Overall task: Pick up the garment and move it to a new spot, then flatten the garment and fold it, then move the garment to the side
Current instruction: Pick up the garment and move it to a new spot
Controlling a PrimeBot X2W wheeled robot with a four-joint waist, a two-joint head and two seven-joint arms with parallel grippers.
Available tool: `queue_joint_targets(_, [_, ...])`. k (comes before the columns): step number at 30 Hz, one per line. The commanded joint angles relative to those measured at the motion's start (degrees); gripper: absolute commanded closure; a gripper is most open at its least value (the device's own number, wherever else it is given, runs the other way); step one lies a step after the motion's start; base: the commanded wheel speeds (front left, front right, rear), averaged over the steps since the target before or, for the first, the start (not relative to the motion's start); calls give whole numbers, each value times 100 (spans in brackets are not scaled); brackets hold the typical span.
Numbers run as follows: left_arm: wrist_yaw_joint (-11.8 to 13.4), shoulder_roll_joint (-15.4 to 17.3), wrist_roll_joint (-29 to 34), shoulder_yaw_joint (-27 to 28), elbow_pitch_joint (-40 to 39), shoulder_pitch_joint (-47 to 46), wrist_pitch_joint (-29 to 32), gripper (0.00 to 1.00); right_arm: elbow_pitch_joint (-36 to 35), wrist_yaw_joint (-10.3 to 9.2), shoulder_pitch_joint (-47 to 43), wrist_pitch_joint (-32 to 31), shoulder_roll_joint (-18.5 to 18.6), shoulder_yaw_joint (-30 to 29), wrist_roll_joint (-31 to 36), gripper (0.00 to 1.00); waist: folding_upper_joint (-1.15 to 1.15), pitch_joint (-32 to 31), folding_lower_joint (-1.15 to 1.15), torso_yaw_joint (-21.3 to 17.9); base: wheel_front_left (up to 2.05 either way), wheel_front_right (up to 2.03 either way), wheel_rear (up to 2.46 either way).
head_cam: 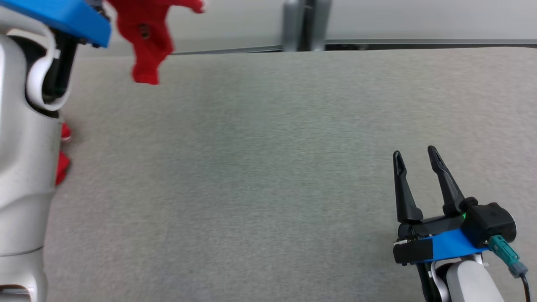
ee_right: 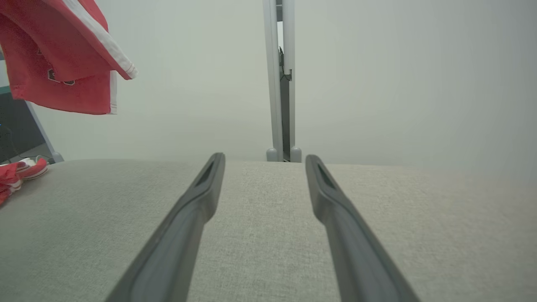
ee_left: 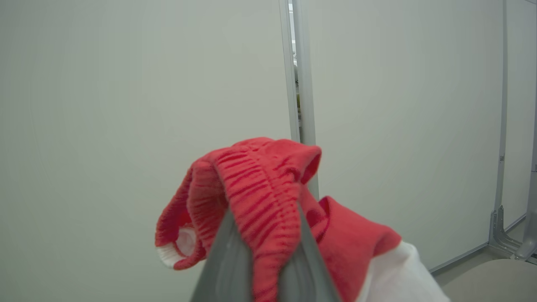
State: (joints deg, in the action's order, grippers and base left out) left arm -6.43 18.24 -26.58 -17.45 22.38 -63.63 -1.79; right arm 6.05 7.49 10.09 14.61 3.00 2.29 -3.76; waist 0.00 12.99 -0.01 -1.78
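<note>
- Up over the far-left corner of the table (head_cam: pixel 268 147), the red garment (head_cam: pixel 144 42) hangs in mid-air, well clear of the grey surface, bunched up and drooping to a point. There's white trim along one edge. Looks like shorts to me, but don't quote me.
- It's up there because the left gripper (ee_left: pixel 264 218) has it. The two fingers are pressed together on a ribbed band of the fabric, which spills over and around the tips. Grabbing the thick band makes sense, since it's less likely to slip out.
- My guess is this is the pick-up-and-carry part. It's lifted high so nothing drags, and there's a big bare stretch of table in front to lay it on. Flattening and folding haven't started yet.
- The left arm is raised way up, with the pale forearm (head_cam: pixel 25 167) standing like a pillar at the left. The wrist is tipped so the fingers point out at the wall panels (ee_left: pixel 126 84) rather than down.
- Over at the near right, the right gripper (head_cam: pixel 414 151) sits low above the table, well apart from the cloth. Its fingers are spread wide with nothing between them, pointing toward the back. Looks parked, ready to help spread things out.
- Some other red-and-white stuff (ee_right: pixel 21 170) lies at the table's left edge. Can't tell what it is.
</note>
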Motion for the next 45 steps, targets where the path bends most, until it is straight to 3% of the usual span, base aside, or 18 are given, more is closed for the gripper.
queue_joint_targets(1, [43, -39, 4, -46, -138, -1, 56, 100, 30, 1, -21, 26, -19, 23, -33, 0, 0, -125, 1, -449, 0, 0, 0])
queue_joint_targets(9, [115, -567, -51, -500, -896, 28, 433, 100, 134, 1, 24, 59, -18, 84, -273, 0, 0, -134, 1, -1291, 0, 0, 0])
queue_joint_targets(16, [136, -974, -145, -866, -953, 416, 400, 100, 35, 1, 64, 56, -18, 135, -375, 0, 0, -18, 1, -1609, 0, 0, 0])
queue_joint_targets(24, [239, -1103, -318, -1153, -611, 1591, 198, 100, -11, 1, 11, 56, -18, 29, -275, 0, 0, 58, 1, -1430, 0, 0, 0])
queue_joint_targets(36, [444, -677, -402, -1475, -133, 3865, -185, 100, 64, 0, -77, 57, -14, 34, -135, 0, 0, -20, 1, -884, 0, 0, 0])
queue_joint_targets(39, [493, -636, -316, -1543, -88, 4083, -275, 100, 90, 1, -88, 57, -14, 54, -98, 0, 0, -62, 1, -775, 0, 0, 0])
queue_joint_targets(40, [517, -649, -290, -1564, -85, 4116, -325, 58, 105, 1, -96, 57, -13, 60, -87, 0, 0, -84, 1, -741, 0, 0, 0])
queue_joint_targets(41, [517, -678, -289, -1577, -88, 4142, -382, 0, 114, 1, -104, 56, -13, 59, -74, 0, 0, -106, 1, -706, 0, 0, 0])
queue_joint_targets(45, [549, -742, -246, -1576, -144, 4108, -590, 0, 139, 1, -109, 57, -13, 67, -48, 0, 0, -176, 1, -606, 0, 0, 0])
